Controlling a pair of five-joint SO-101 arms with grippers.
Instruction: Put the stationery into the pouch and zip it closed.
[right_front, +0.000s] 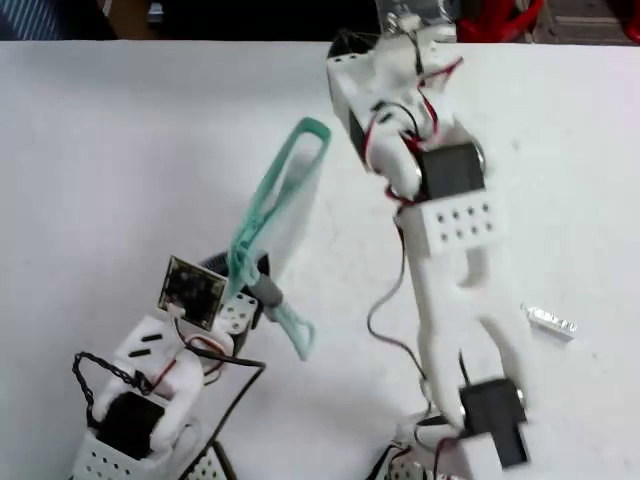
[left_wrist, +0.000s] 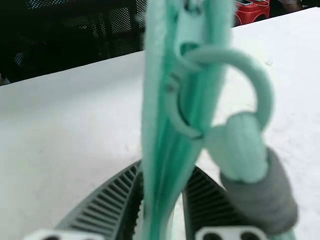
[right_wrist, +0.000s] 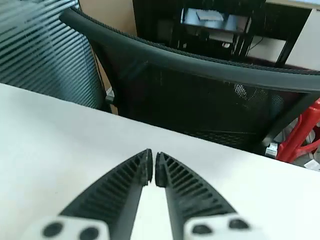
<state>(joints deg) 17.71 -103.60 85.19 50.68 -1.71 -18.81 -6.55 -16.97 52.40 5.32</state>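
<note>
A mint-green pouch (right_front: 275, 205) stands on edge, held up off the white table (right_front: 120, 150), running from the table's middle toward the front. My left gripper (right_front: 250, 285) is shut on its lower part. In the left wrist view the pouch's zipper edge (left_wrist: 160, 100) is clamped between the ribbed fingers (left_wrist: 112, 192) of the left gripper (left_wrist: 162, 172). A green pull loop (left_wrist: 262, 90) with a grey sleeve (left_wrist: 262, 195) hangs beside it. My right gripper (right_wrist: 152, 167) is shut with nothing in it, over the table's far edge. A small silver item (right_front: 548, 322) lies at the right.
The right arm (right_front: 450, 220) stretches from the front edge to the far edge, right of the pouch. A black mesh chair (right_wrist: 200, 100) stands behind the far edge. Cables (right_front: 385, 320) trail between the arms. The table's left half is bare.
</note>
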